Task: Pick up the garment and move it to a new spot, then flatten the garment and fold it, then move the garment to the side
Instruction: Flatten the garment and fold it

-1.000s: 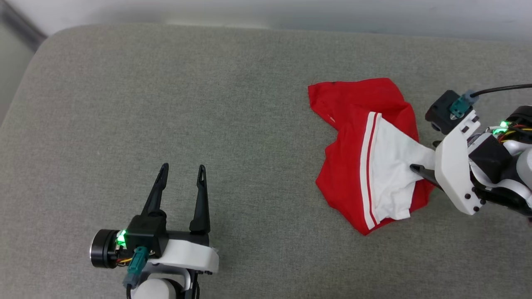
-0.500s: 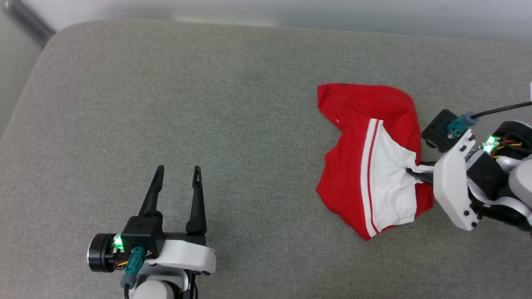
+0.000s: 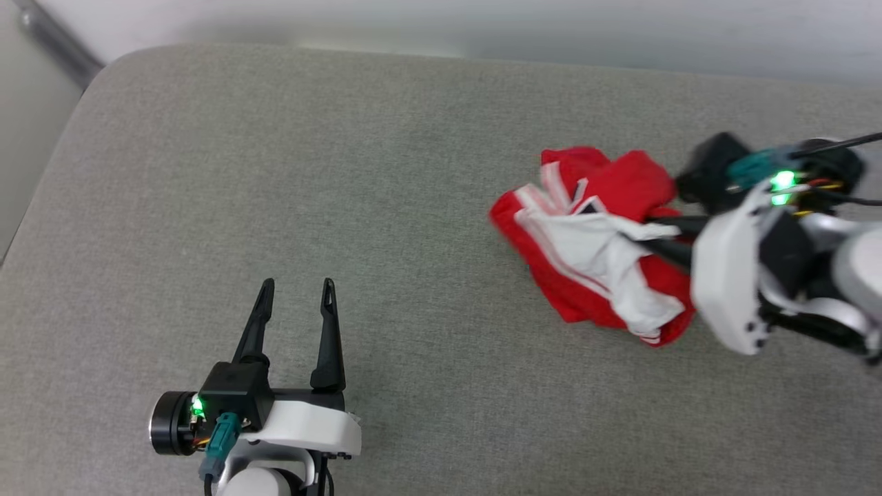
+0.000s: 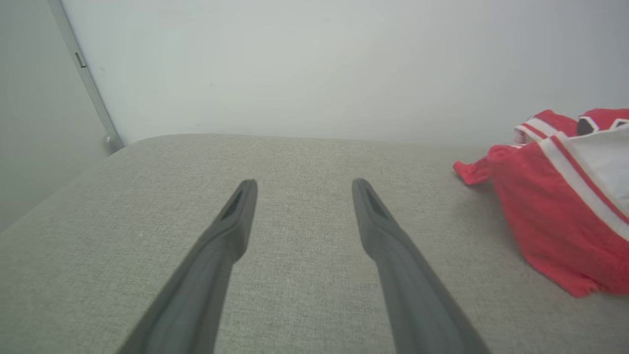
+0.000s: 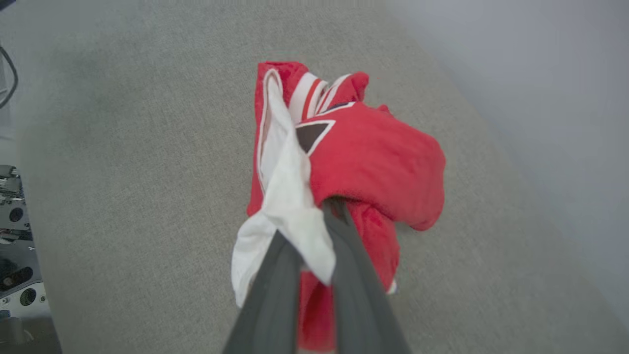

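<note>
The garment [image 3: 592,262] is a bunched red shirt with white sleeve cloth and striped trim, at the right of the grey cushion. My right gripper [image 3: 644,231] is shut on its white cloth, and the bundle hangs crumpled from the fingers. In the right wrist view the garment [image 5: 363,157] drapes over both dark fingers, with a bit of black lettering showing. My left gripper [image 3: 296,286] stands open at the lower left, well away from the shirt, nothing between its fingers. The left wrist view has the garment [image 4: 555,206] at its right edge, beyond my left gripper [image 4: 302,189].
The grey fabric cushion [image 3: 344,172] spreads wide to the left and front of the shirt. Its rounded far-left corner [image 3: 96,76] meets a pale wall with a metal strip. A pale wall runs along the cushion's far edge.
My right gripper closed on the white cloth and pulled it up and leftward, gathering the flat-lying shirt into a bundle. The head camera shifted slightly. The left arm stayed put.
</note>
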Available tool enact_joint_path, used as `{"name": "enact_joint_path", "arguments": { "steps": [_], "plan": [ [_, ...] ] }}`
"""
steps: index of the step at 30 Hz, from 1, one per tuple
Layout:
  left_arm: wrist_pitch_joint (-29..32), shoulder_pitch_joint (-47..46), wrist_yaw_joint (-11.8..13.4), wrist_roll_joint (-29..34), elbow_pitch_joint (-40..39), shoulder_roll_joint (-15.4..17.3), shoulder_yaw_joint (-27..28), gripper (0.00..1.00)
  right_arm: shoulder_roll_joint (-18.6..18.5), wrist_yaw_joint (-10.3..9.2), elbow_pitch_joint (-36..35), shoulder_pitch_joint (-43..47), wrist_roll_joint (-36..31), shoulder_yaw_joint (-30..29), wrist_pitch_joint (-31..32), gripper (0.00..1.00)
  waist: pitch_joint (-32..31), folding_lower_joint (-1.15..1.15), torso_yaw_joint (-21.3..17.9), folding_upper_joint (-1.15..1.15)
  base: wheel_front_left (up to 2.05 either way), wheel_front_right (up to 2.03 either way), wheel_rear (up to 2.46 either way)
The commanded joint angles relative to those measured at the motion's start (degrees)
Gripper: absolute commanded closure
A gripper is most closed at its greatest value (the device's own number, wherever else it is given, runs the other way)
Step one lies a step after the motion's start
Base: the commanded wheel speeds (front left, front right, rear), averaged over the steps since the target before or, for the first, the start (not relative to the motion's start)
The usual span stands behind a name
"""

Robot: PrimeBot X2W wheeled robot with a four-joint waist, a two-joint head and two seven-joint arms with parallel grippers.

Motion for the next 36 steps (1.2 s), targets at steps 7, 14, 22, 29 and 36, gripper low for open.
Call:
{"name": "enact_joint_path", "arguments": {
  "steps": [7, 14, 22, 29, 36],
  "plan": [
    [-0.15, -0.27, 0.71, -1.34, -0.05, -0.06, -1.17, 0.0, 11.58, -0.03, 5.03, -3.02, -1.83, 6.31, 0.84, 1.0, 2.0, -0.01, 2.32, 0.0, 0.0, 0.0, 0.0],
    [-0.15, -0.65, 1.45, -1.94, 0.27, -0.06, -1.69, 0.0, 17.71, -0.03, 9.04, 1.92, -2.31, 11.95, 3.75, 1.0, 2.25, -0.01, 3.28, 0.0, 0.0, 0.0, 0.0],
    [-0.15, 1.25, 0.56, -0.4, 1.24, -0.06, -0.11, 0.0, 15.35, -0.04, 7.26, 4.85, -5.9, 11.97, -6.3, 0.0, -1.77, -0.01, 0.45, 0.0, 0.0, 0.0, 0.0],
    [-0.15, 3.69, -0.04, 0.56, 1.35, -0.06, 0.86, 0.0, 9.62, -0.04, 4.1, 5.58, -5.66, 5.91, -16.03, 0.0, -5.64, -0.01, -1.39, 0.0, 0.0, 0.0, 0.0],
    [-0.15, 5.82, -0.57, 1.54, 0.98, -0.05, 1.62, 0.0, 10.4, -0.03, 7.59, 13.76, -11.99, -13.54, -29.56, 0.0, -8.26, -0.01, -2.64, 0.0, 0.0, 0.0, 0.0]
  ]
}}
